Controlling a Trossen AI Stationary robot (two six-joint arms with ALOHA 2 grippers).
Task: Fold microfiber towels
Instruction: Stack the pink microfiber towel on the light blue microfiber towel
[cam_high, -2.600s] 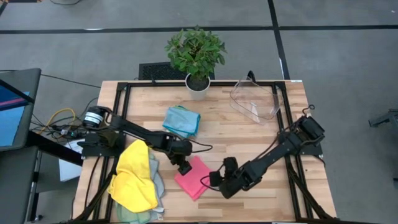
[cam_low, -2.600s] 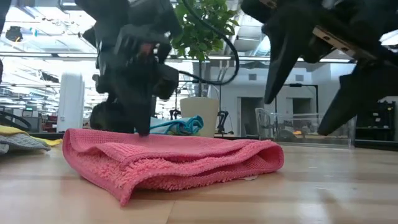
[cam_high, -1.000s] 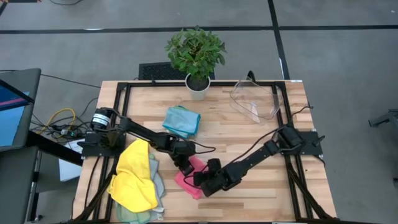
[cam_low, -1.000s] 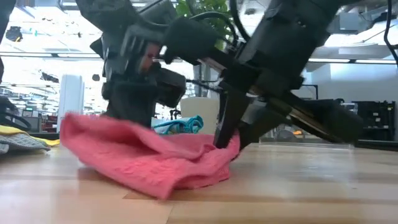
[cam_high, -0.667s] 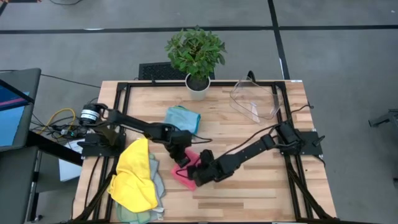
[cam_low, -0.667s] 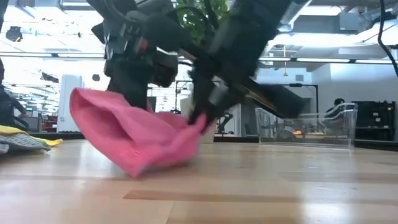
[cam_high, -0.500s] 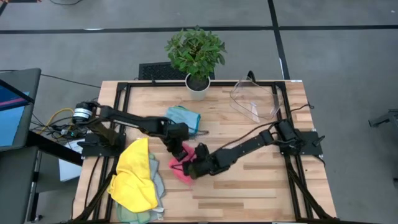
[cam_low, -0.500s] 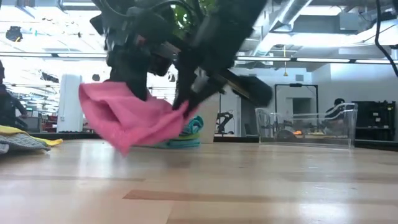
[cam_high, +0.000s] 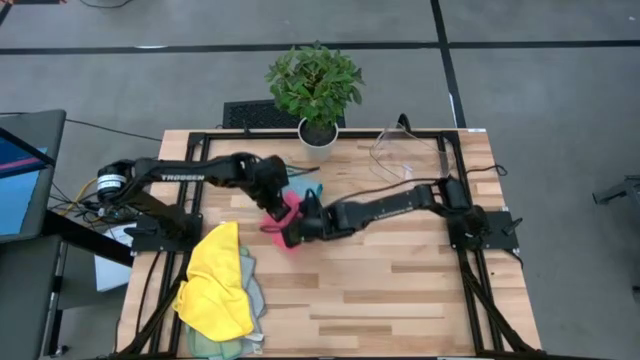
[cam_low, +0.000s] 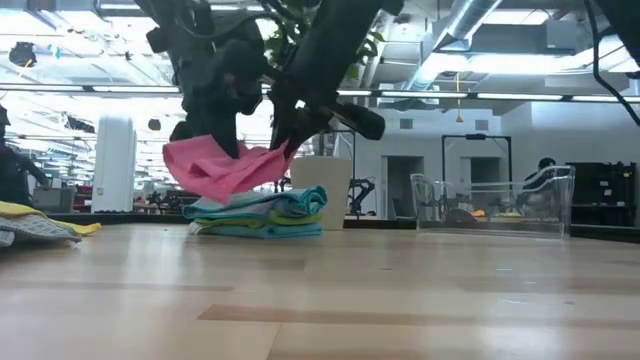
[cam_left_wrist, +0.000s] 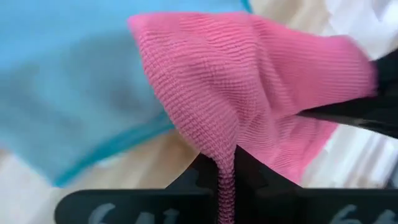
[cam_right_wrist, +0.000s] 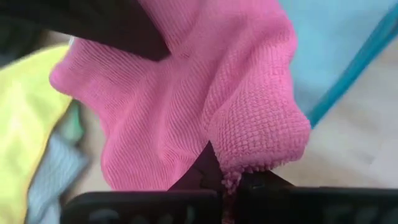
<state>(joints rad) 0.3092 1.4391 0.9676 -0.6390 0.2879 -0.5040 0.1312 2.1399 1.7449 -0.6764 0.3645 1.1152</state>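
A folded pink microfiber towel (cam_high: 284, 224) hangs between my two grippers, just above and beside a stack of folded blue and teal towels (cam_low: 265, 213) at the table's far middle. My left gripper (cam_high: 274, 209) is shut on the towel's far end, and my right gripper (cam_high: 294, 233) on its near end. In the high view the arms hide most of the stack (cam_high: 303, 190). A heap of unfolded towels, yellow on top (cam_high: 215, 285), lies at the near left. My left gripper pinches a fold of the pink towel (cam_left_wrist: 225, 177) between its two fingers, slanting down from the table's left. The cloth is lifted clear and sags slack toward the other gripper. My right gripper pinches a folded corner of the pink towel (cam_right_wrist: 235, 177) between its two fingers, several layers thick, slanting down from the table's right. That end is also clear of the table (cam_low: 283, 158).
A potted plant (cam_high: 315, 85) stands at the far edge just behind the stack. A clear plastic bin (cam_high: 410, 160) lies at the far right. The wooden table (cam_high: 420, 290) shows bare boards at the near middle and right.
Both grippers have gone up and toward the table's far edge, after closing on the pink towel. The towel has left the table near the middle front, hangs clear, and has come over the blue and teal stack.
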